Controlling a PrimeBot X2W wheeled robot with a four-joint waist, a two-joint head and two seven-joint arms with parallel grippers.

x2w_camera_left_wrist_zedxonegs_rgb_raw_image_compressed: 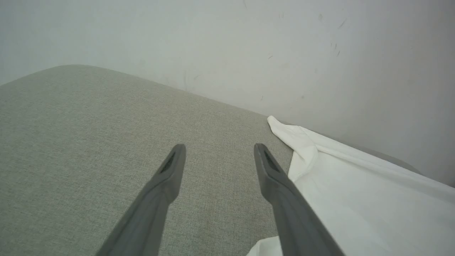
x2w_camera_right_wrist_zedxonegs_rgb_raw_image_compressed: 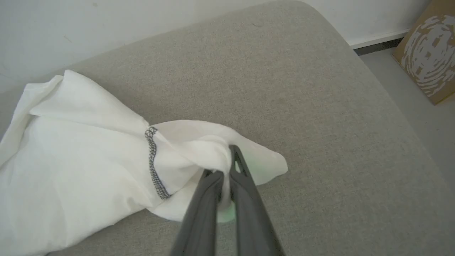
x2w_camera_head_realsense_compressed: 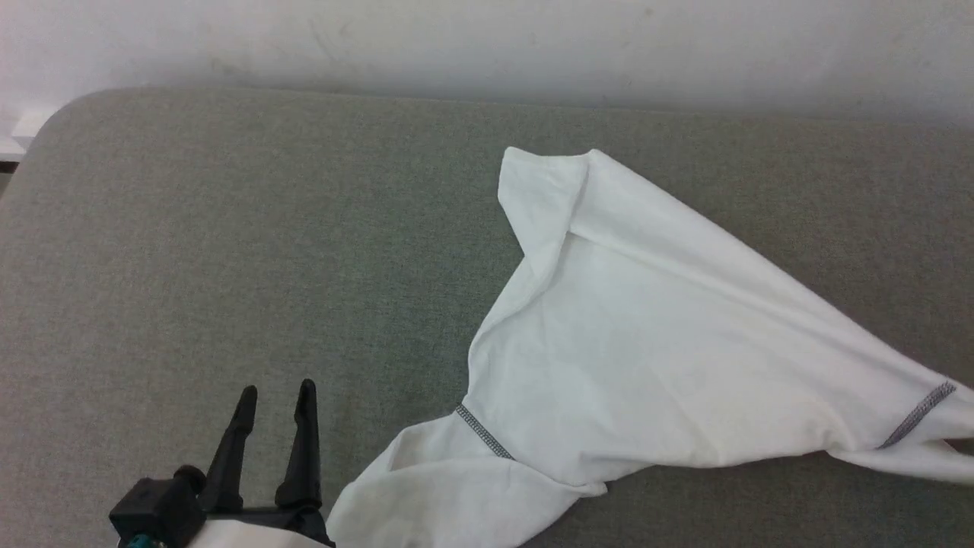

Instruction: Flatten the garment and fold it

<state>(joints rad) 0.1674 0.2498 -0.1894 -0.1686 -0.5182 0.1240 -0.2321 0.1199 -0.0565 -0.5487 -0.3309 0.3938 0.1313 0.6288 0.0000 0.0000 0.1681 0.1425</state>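
The garment (x2w_camera_head_realsense_compressed: 654, 342) is a white thin shirt with grey zigzag seams, lying rumpled across the right half of the grey cushioned surface (x2w_camera_head_realsense_compressed: 228, 251). One end runs off the right edge of the head view, another sleeve trails to the bottom edge. My left gripper (x2w_camera_head_realsense_compressed: 275, 396) stands open at the lower left, beside the near sleeve and not touching it. In the left wrist view my left gripper (x2w_camera_left_wrist_zedxonegs_rgb_raw_image_compressed: 218, 151) has bare cushion between its fingers and the garment (x2w_camera_left_wrist_zedxonegs_rgb_raw_image_compressed: 355, 199) to its right. My right gripper (x2w_camera_right_wrist_zedxonegs_rgb_raw_image_compressed: 224, 161) is shut on a bunched sleeve part of the garment (x2w_camera_right_wrist_zedxonegs_rgb_raw_image_compressed: 71, 149).
A white wall (x2w_camera_head_realsense_compressed: 487, 46) runs right behind the surface. The surface's rounded corner (x2w_camera_head_realsense_compressed: 61, 114) is at the far left. In the right wrist view a brown cardboard box (x2w_camera_right_wrist_zedxonegs_rgb_raw_image_compressed: 430, 53) stands on the floor beyond the surface's right edge.
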